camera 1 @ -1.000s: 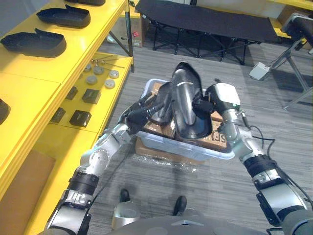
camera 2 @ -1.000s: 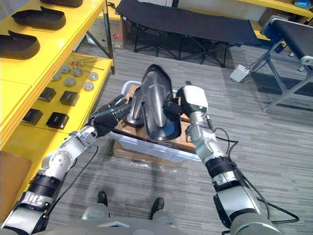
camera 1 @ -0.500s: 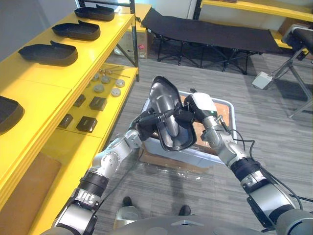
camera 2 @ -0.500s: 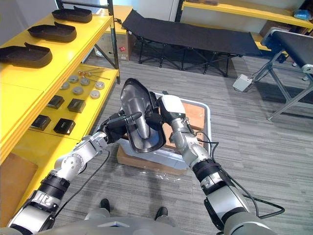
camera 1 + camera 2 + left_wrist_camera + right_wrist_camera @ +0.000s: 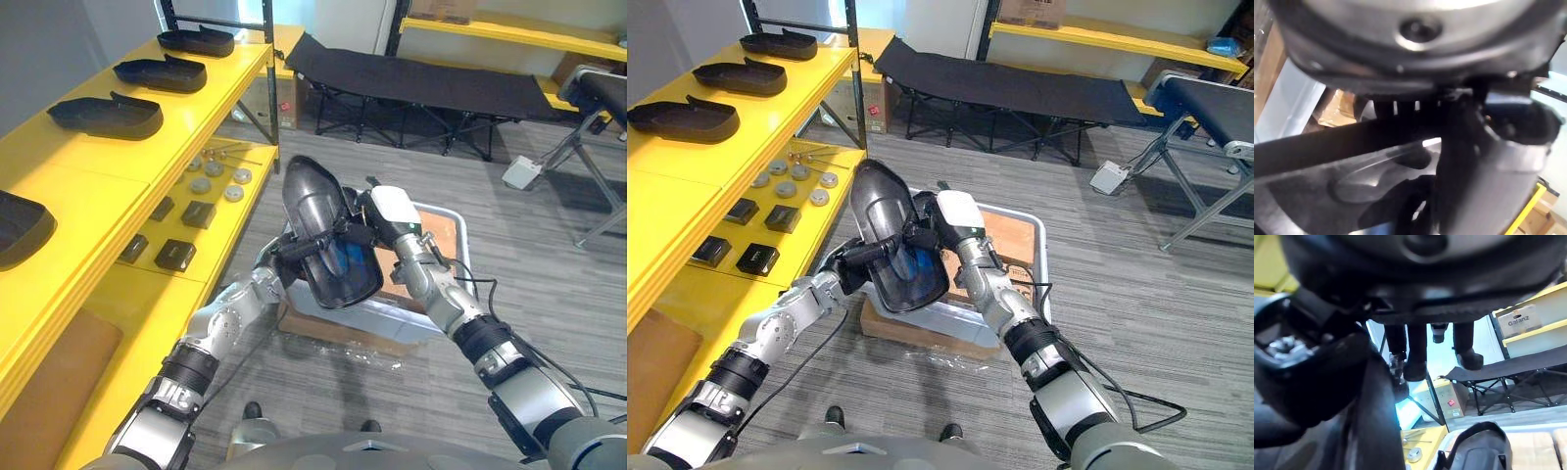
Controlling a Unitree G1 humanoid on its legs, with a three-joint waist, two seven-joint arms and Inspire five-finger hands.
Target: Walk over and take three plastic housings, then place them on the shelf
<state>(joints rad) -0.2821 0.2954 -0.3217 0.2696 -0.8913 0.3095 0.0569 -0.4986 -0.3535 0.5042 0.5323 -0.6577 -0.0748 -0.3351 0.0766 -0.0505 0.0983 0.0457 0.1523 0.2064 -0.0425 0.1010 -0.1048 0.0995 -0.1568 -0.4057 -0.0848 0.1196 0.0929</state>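
One black plastic housing [image 5: 328, 230] hangs in the air at the centre of the head views. It is tilted, its hollow side toward the camera and its narrow end at 12 o'clock, and it is carried between two hands. The left hand [image 5: 292, 253] enters from 7 o'clock and pinches the near rim, its fingers laid across the hollow. The right hand [image 5: 927, 231] enters from 4 o'clock. In its own wrist view the housing's wall runs up between thumb [image 5: 1317, 377] and fingers [image 5: 1415, 357], so it grips too (a loose pinch, as far as it can be read). From 9 to 11 o'clock the yellow top shelf [image 5: 98, 166] carries three more housings [image 5: 740, 76] in a row in the right eye view. The left eye view adds a fourth [image 5: 18, 227], cut off by the edge at 9 o'clock. The lower shelf [image 5: 230, 220] holds four small black boxes [image 5: 782, 217] and a cluster of round metal discs [image 5: 786, 189], six by my count, though they are small. One pale bin [image 5: 431, 318] sits on a cardboard box [image 5: 887, 321] near the centre, most of its inside hidden behind the plastic housing. One black folding cot [image 5: 1019, 93] stands at 12 to 1 o'clock. The left wrist view is so close that the dark shapes over the housing's grey hollow are hard to sort out.
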